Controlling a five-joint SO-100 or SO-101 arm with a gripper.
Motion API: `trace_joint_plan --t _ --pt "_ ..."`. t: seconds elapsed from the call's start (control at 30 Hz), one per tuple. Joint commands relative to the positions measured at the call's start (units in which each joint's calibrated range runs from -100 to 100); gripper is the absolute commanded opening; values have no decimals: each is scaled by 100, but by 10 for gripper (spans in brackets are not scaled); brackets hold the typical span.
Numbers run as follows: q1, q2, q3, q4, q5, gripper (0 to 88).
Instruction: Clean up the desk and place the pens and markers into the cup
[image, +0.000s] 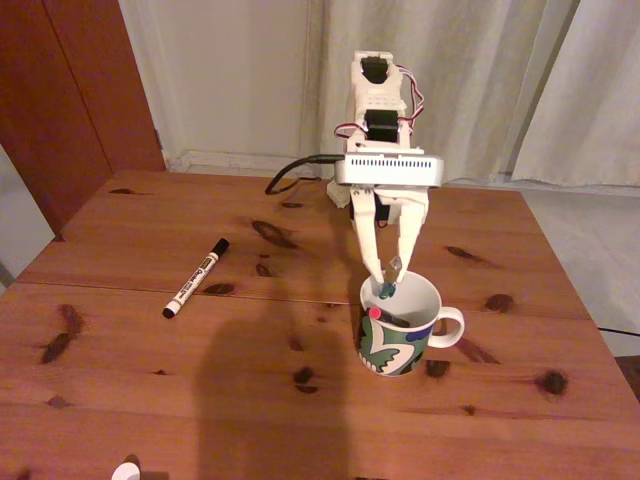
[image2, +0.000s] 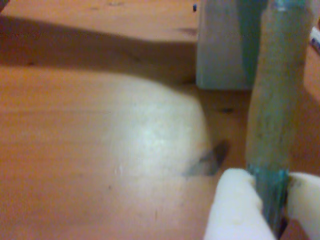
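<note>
Nearest, fingers (image2: 235, 210) pinch green pen (image2: 272, 125) upright over the cup (image: 398, 335) near desk (image: 150, 380) centre, black pen with red end (image: 376, 314) already inside; white marker (image: 196, 277) left on desk toward left edge, remaining.

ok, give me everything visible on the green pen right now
The green pen is a thin teal-green stick, plastic by the look, pinched near its lower end by the tool just above the cup's rim. It stands roughly upright with its barrel above the fingers. In the wrist view the pen is a blurred pale-green barrel, teal where the white fingers clamp it.
</note>
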Motion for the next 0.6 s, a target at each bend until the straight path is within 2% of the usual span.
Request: trace_joint_plan --t 0.0,0.17,0.37,0.57 --pt "-34 -54 88 -173 -16 6" --pt "-34 -112 259 -173 -16 17" --pt "30 -112 259 -173 21 113" --pt "102 -129 250 -164 37 116"
